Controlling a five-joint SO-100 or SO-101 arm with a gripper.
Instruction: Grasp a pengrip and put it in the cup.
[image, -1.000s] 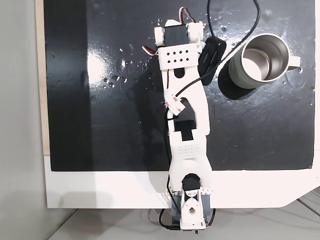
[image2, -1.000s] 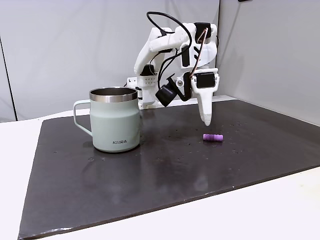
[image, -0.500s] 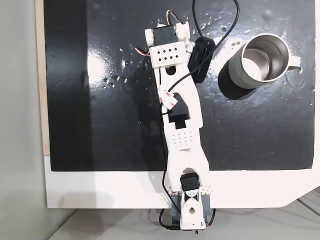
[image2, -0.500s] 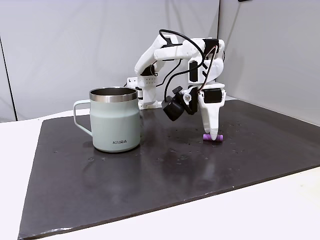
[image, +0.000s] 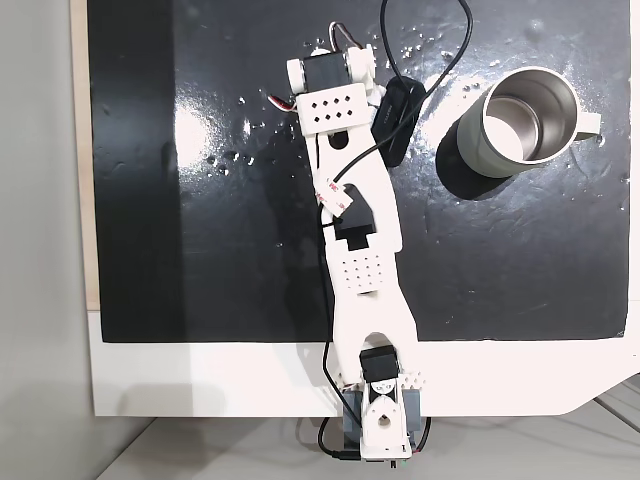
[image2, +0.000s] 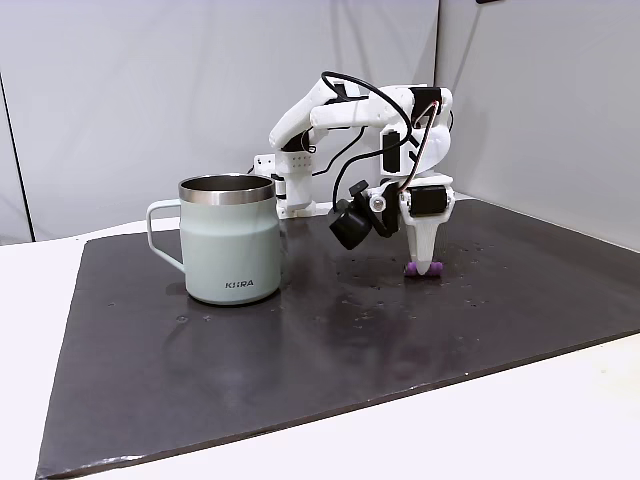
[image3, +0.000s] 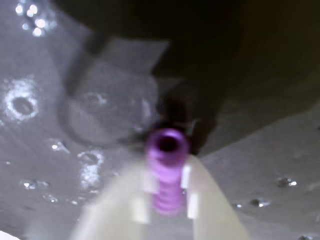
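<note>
Black mat (image: 200, 250) covers most of the table in a fixed view from above; the white arm (image: 360, 260) reaches far over it, and the cup (image: 520, 125) stands upright at the far right. In a fixed view from the side, the gripper (image2: 424, 268) points down at the pengrip (image2: 423, 268) lying on the mat, well right of the cup (image2: 228, 243). In the wrist view, the pale fingers (image3: 210, 205) sit on both sides of the purple pengrip (image3: 166, 170); whether they squeeze it, I cannot tell.
</note>
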